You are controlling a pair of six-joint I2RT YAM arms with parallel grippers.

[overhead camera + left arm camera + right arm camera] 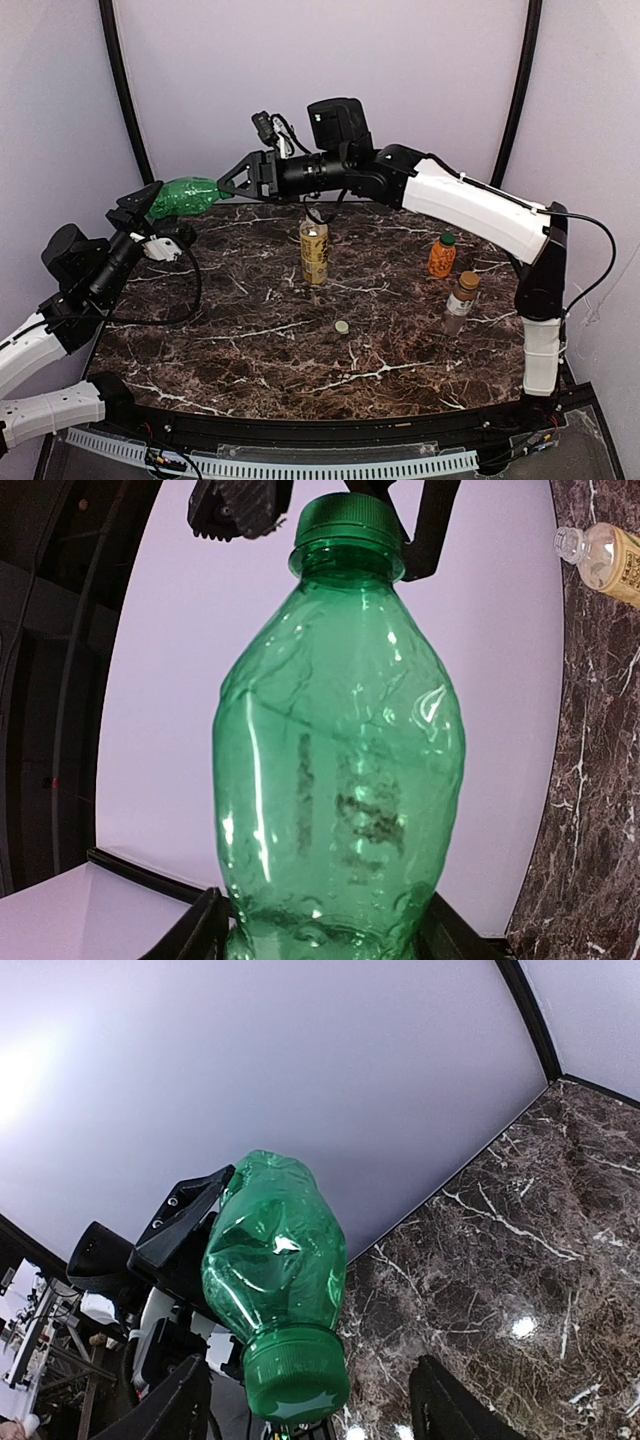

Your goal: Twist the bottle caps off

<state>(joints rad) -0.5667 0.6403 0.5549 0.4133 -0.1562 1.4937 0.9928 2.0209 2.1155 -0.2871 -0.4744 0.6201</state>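
Pinched at base in left jaws, above counter's far-left edge: green bottle, long axis level, cap pointed right. Straddled there by right jaws, spread either side of cap, apparently not touching; right arm nearer to cap. Stood farther right on dark marbled surface: yellow-liquid bottle, seemingly capless, loose cap, orange bottle, slim clear bottle. Backed by plain pale walls.

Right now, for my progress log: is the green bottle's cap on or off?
On. The green cap sits on the neck of the green bottle; both wrist views show it in place.
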